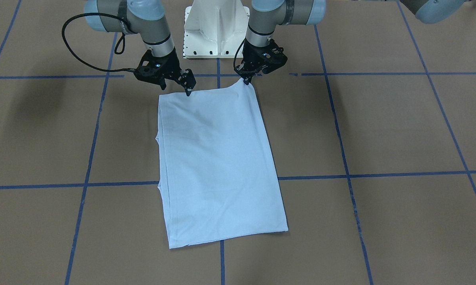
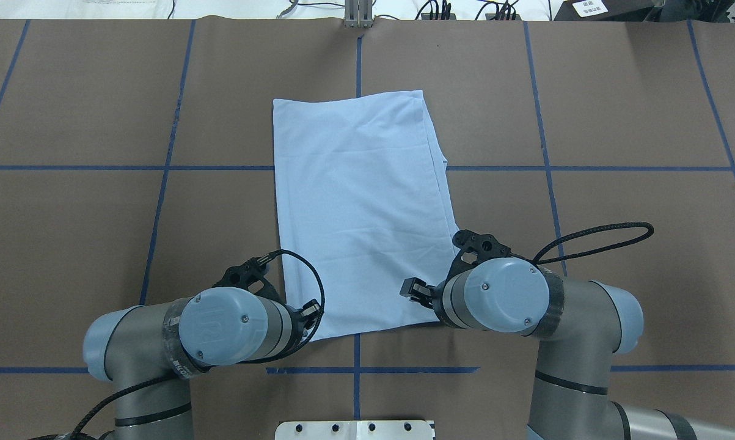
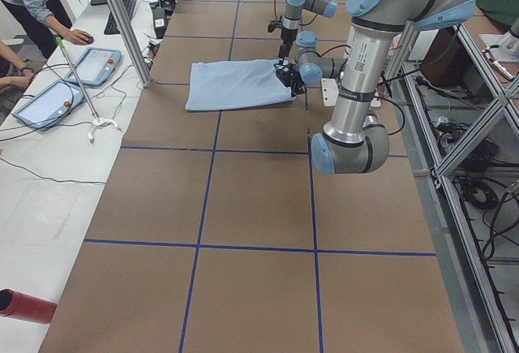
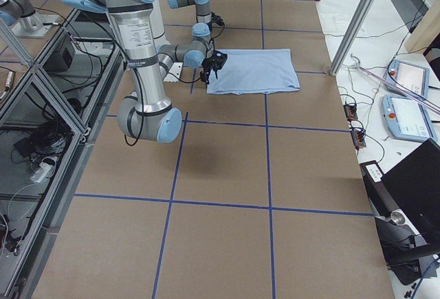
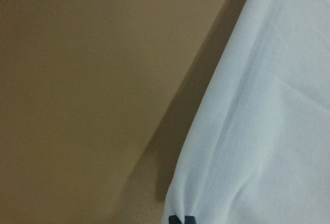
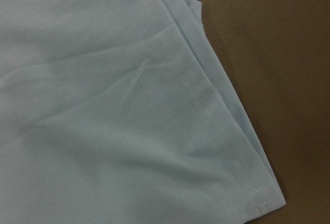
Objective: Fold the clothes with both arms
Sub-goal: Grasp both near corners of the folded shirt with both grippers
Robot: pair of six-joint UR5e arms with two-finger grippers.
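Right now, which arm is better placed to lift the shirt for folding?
Left. The left pincer is shut on a corner of the T-shirt, raising a small peak. The right pincer is open over its corner, cloth flat there.

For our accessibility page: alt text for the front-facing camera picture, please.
A light blue T-shirt, folded into a long rectangle, lies on a brown table with blue tape lines. At its top edge the left pincer pinches one corner into a peak; the right pincer is open over the other corner.

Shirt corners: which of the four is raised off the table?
The corner pinched by the left pincer: the shirt peaks there, while the other three lie flat.
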